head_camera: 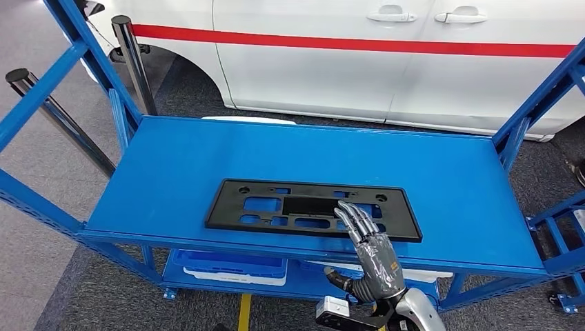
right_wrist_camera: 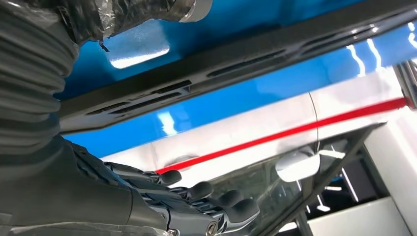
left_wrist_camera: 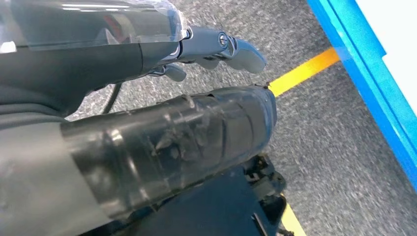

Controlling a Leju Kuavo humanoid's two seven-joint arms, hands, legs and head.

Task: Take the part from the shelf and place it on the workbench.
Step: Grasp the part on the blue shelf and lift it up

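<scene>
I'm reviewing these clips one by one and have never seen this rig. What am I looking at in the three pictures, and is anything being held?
This is a humanoid robot with two arms and many-fingered hands. The wide picture comes from its head, looking down on a blue metal shelf parked beside a white car with a red stripe. A flat black plastic part with cut-outs lies on the shelf. The right hand reaches over the part's near edge, fingers stretched out flat above it; nothing is gripped. The other two pictures come from cameras at the wrists and are turned. The right wrist one looks past the fingers at the part and the car. The left hand hangs over grey carpet with a yellow floor line, holding nothing.
</scene>
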